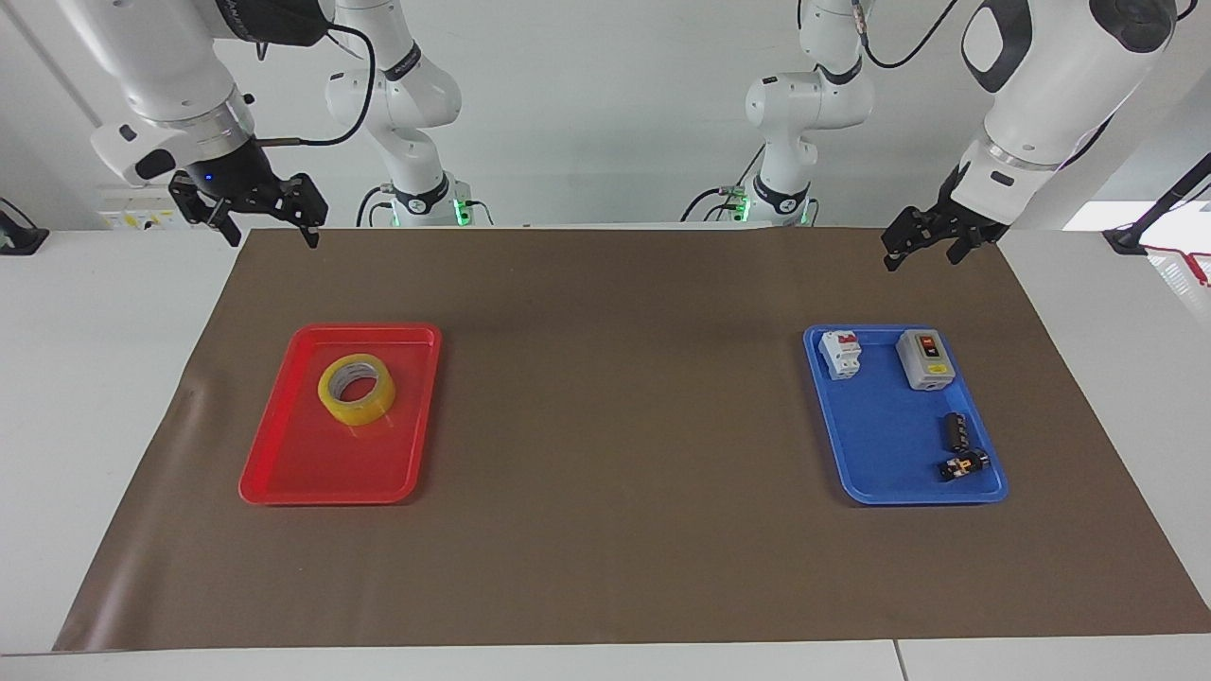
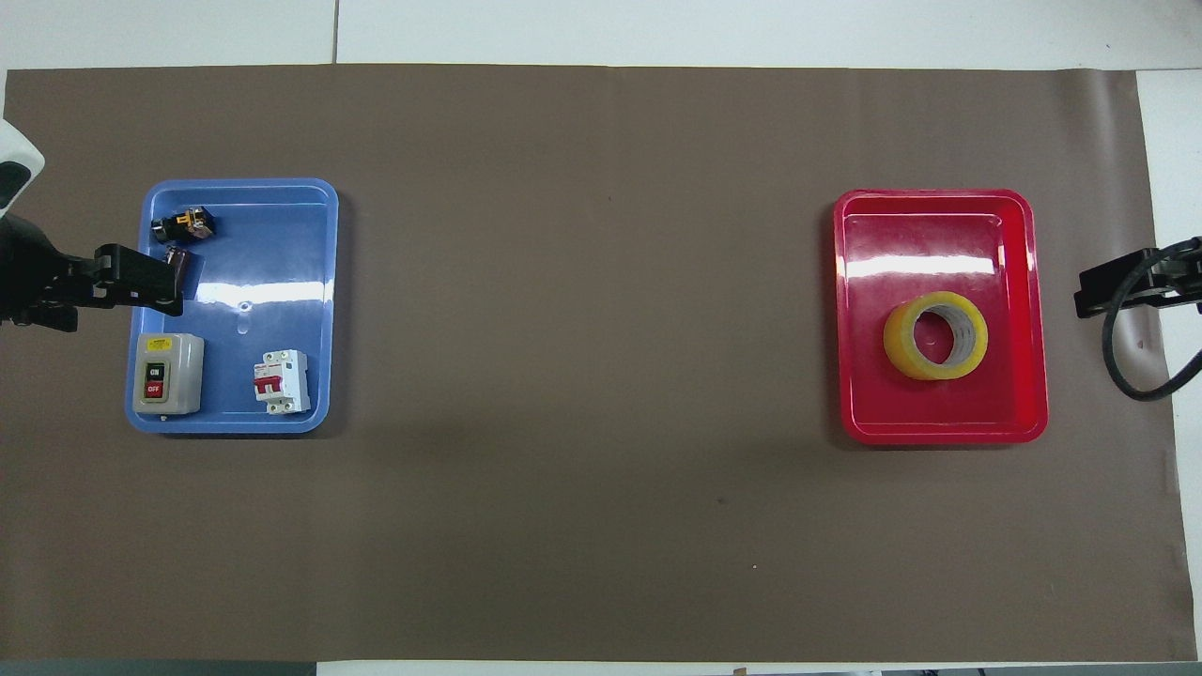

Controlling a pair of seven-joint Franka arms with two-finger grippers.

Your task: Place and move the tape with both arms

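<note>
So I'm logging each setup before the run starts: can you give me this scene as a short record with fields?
tape: lying flat in the red tray, yellow roll
red tray: toward the right arm's end of the table
blue tray: toward the left arm's end, holding switch box, breaker and two small dark parts
right gripper: open, raised, holding nothing
left gripper: open, raised, holding nothing

A robotics lab is showing here: white arms (image 1: pixel 1041 85) standing around a white table (image 1: pixel 95 378) bearing a brown mat (image 1: pixel 615 426).
</note>
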